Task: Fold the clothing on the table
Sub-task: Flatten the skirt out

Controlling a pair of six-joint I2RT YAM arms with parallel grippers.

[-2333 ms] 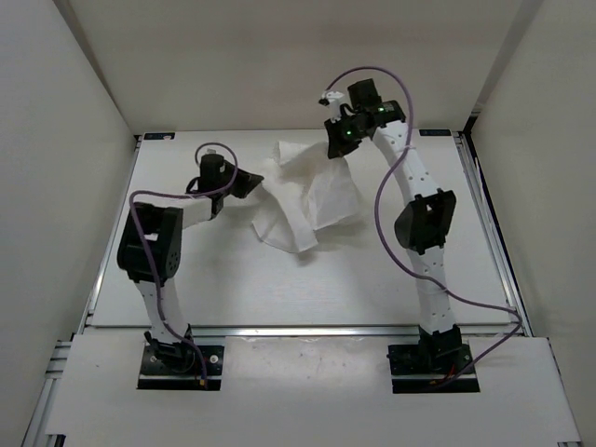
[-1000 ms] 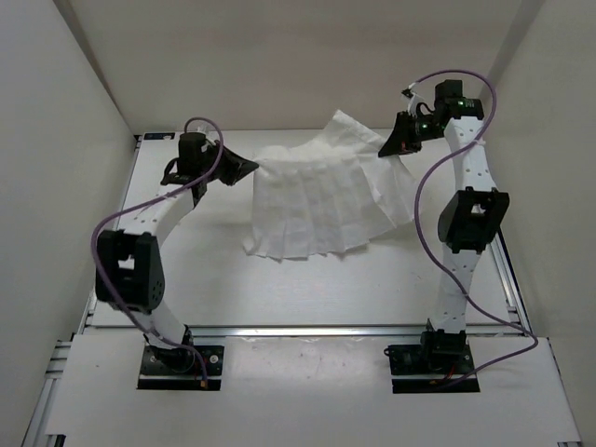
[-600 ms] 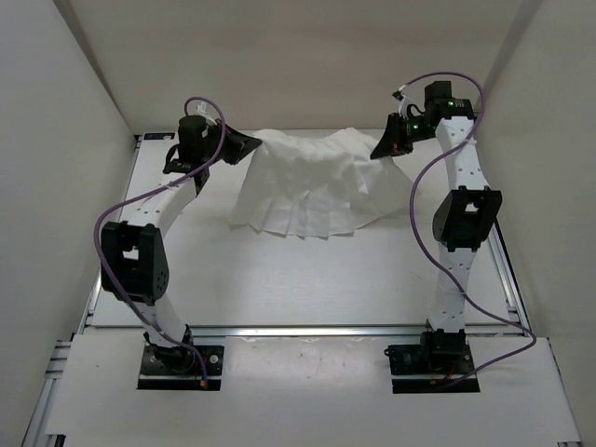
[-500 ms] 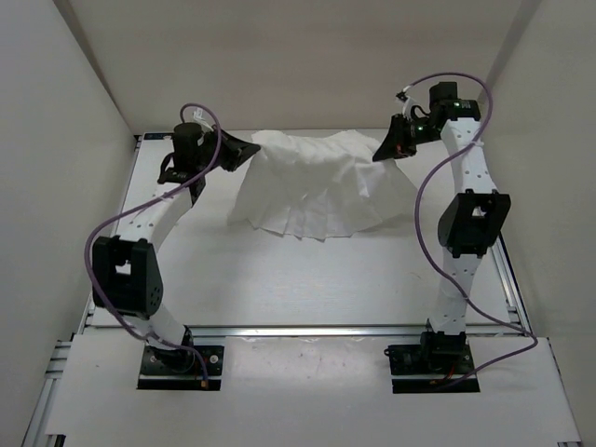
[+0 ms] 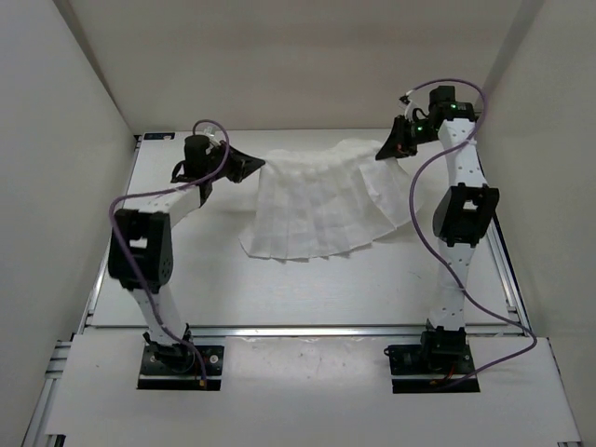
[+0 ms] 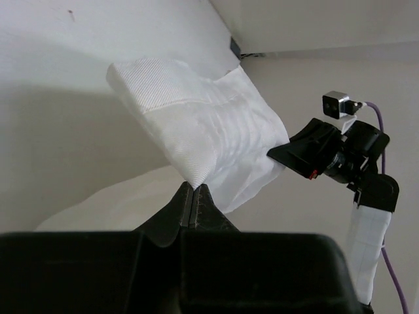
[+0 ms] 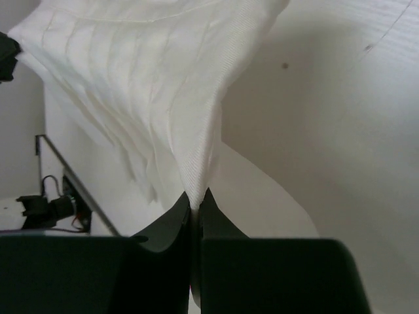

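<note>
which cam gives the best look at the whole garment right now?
Top external: the clothing shows whole, hanging stretched between the left pincer and the right pincer. Each wrist view shows its own pinched corner, with folds fanning away toward the other arm.

clothing [image 5: 321, 205] between left tool [image 5: 259, 164], right tool [image 5: 382, 152], over table [image 5: 279, 289]

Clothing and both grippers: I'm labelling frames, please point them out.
clothing [image 5: 317, 209], top view, middle of the spread cloth.
left gripper [image 6: 191, 191], left wrist view, between the pinching fingertips.
right gripper [image 7: 195, 197], right wrist view, between the pinching fingertips.
</note>
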